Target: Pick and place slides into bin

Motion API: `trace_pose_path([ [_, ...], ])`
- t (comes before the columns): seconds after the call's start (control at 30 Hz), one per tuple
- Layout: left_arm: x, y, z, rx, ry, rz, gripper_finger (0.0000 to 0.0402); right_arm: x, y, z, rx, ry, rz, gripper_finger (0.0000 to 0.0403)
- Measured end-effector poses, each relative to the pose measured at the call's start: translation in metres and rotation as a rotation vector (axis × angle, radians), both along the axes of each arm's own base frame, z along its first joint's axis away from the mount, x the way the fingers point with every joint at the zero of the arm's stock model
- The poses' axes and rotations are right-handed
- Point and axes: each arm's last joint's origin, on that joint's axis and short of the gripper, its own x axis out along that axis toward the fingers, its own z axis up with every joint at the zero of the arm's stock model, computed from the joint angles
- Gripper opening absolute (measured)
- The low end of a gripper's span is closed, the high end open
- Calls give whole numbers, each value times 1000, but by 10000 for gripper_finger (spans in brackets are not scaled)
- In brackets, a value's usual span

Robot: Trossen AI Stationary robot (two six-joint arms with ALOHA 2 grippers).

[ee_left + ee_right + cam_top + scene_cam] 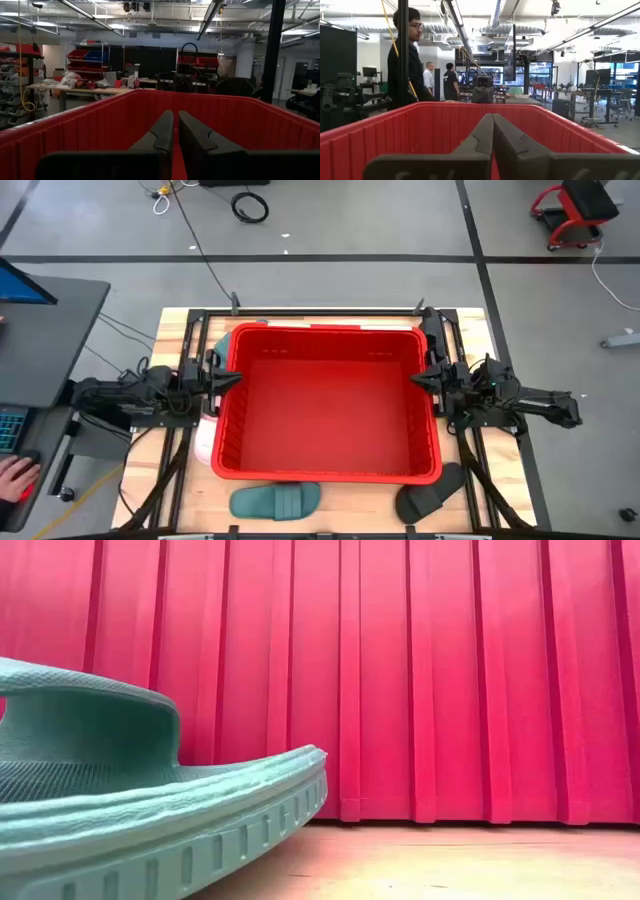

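The red bin (330,405) stands in the middle of the table. It fills the low view (450,670) and shows in both wrist views (100,125) (420,125). A dark teal slide (275,500) lies sole down on the table before the bin's near wall, close in the low view (150,810). A black slide (430,498) lies at the bin's near right corner. A pale slide (203,442) lies against the bin's left wall. My left gripper (235,377) (175,125) is shut and empty at the bin's left rim. My right gripper (418,380) (493,125) is shut and empty at its right rim.
Another teal slide (228,335) peeks out at the bin's far left corner. People (407,60) stand in the room beyond the table. A person's hand (15,475) rests at a desk left of the table. Narrow strips of bare wood run along the table's near and side edges.
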Motion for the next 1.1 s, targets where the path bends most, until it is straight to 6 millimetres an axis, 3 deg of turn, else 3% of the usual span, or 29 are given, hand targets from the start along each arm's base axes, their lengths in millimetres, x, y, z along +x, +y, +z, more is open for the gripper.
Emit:
trace_pose_path([
  [1.1,0,0,0,0,0,0,34,0,0,0,0,0,-1,14],
])
